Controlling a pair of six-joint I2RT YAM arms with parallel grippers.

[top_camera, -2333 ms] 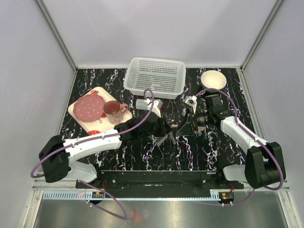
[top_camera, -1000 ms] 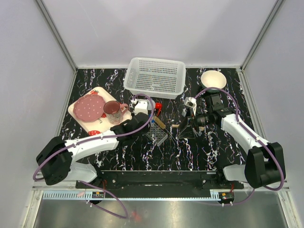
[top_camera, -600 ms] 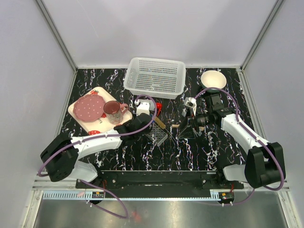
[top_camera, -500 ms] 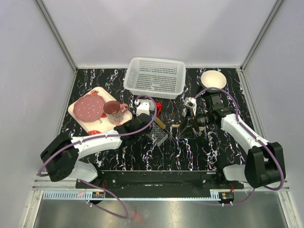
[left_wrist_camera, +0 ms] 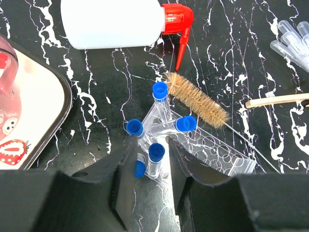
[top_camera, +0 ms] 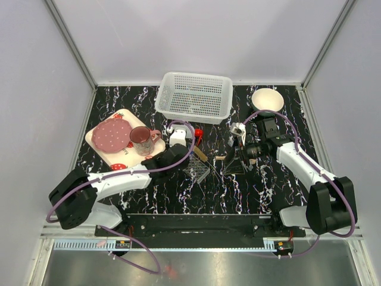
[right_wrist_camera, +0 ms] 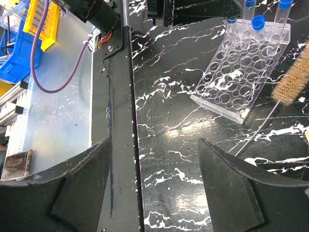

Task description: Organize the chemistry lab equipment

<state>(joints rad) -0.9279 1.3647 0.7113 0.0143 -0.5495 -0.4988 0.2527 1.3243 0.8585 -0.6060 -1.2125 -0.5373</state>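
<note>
A clear plastic tube rack [left_wrist_camera: 217,152] lies mid-table and holds several blue-capped test tubes [left_wrist_camera: 159,92]. It also shows in the top view [top_camera: 199,170] and the right wrist view [right_wrist_camera: 241,72]. My left gripper [left_wrist_camera: 150,164] is partly open just above the rack's end. One racked tube [left_wrist_camera: 156,152] stands between its fingers and seems untouched. The red-capped bottle [left_wrist_camera: 113,23] lies on its side beyond the rack. Pipettes [left_wrist_camera: 292,38] and a wooden stick [left_wrist_camera: 277,100] lie to the right. My right gripper [right_wrist_camera: 154,193] is wide open and empty, right of the rack.
A bristle brush [left_wrist_camera: 198,99] lies against the rack. The strawberry tray [top_camera: 98,143] with a pink plate [top_camera: 113,134] and mug [top_camera: 141,140] is at the left. A white basket [top_camera: 193,95] and a white bowl [top_camera: 267,99] stand at the back.
My left gripper has drawn back from over the rack toward the left and far side, uncovering the rack and the bottle's red cap. The right arm has barely moved.
</note>
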